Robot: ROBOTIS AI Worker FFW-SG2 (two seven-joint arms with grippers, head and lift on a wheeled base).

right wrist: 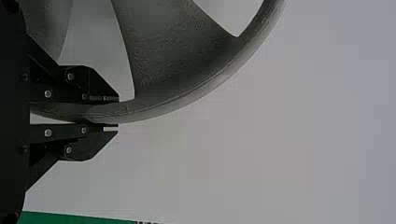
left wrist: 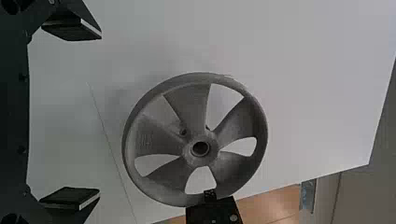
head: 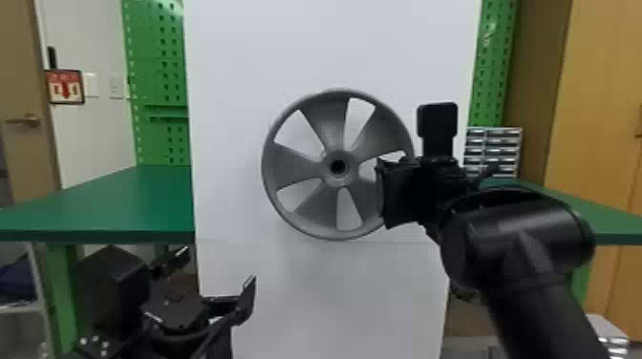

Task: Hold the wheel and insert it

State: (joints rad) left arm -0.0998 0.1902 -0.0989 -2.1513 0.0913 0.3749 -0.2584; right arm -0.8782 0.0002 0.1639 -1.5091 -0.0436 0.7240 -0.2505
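Between the right gripper's [head: 399, 195] jaws, the wheel [head: 298, 169] is clamped by its rim. The left gripper [head: 218, 270] — jaws spread — is held clear.

A tall, flat white panel [head: 229, 71] stands between green tabletops [head: 119, 205], with green perforated metal pegboard [head: 160, 62] behind. At left, a framed red-and-white sign [head: 65, 87] hangs on a pale wall [head: 81, 28] beside a brown door [head: 14, 71]; at right stands a tall yellow-brown wooden cabinet [head: 597, 105].
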